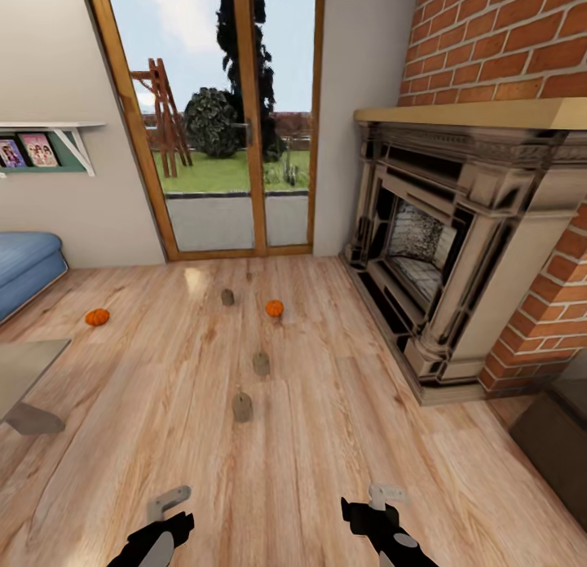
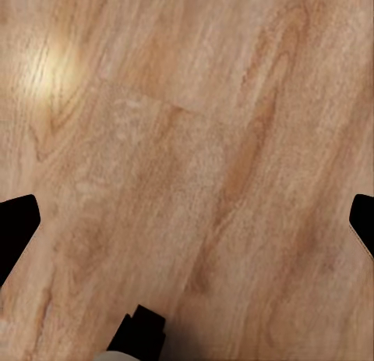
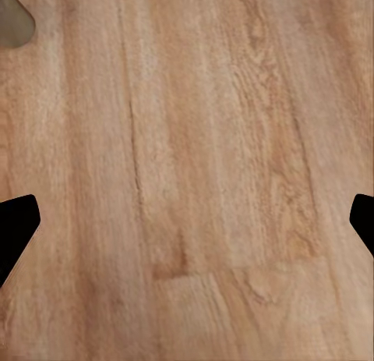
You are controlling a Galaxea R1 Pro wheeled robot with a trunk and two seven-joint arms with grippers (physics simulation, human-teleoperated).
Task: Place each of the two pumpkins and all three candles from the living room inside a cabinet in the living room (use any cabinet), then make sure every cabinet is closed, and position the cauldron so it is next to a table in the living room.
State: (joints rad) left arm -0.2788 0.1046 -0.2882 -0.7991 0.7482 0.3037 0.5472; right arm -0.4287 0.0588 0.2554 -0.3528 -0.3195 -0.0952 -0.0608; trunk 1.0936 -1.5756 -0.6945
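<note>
Hovering low over the wood floor [image 1: 326, 436], the left end effector [image 1: 167, 502] and the right end effector [image 1: 383, 498] sit at the near edge of the head view, both empty; in each wrist view the dark fingertips [image 2: 17, 221] stand far out at the picture's sides with bare planks between them, so both are spread wide, likely kept ready for a first pickup. Just ahead of them, between the two arms' lines, the nearest candle [image 1: 242, 406] stands upright on the floor, with a second candle [image 1: 261, 363] a little beyond it and a third candle [image 1: 227, 297] farther still, near the glass door [image 1: 220, 118]. One pumpkin [image 1: 275, 307] rests beside that far candle toward the fireplace [image 1: 456, 232], and the other pumpkin [image 1: 97, 316] lies well apart to the left, near the blue sofa [image 1: 28, 265]. A corner of the grey table [image 1: 24, 371] shows at the left edge. All five small things lie loose on the floor, so I judge the stowing not yet begun; the nearest candle looks the natural first target. A dark brown block [image 1: 558, 445] at the right edge may be the cabinet, though too little shows to be sure.
</note>
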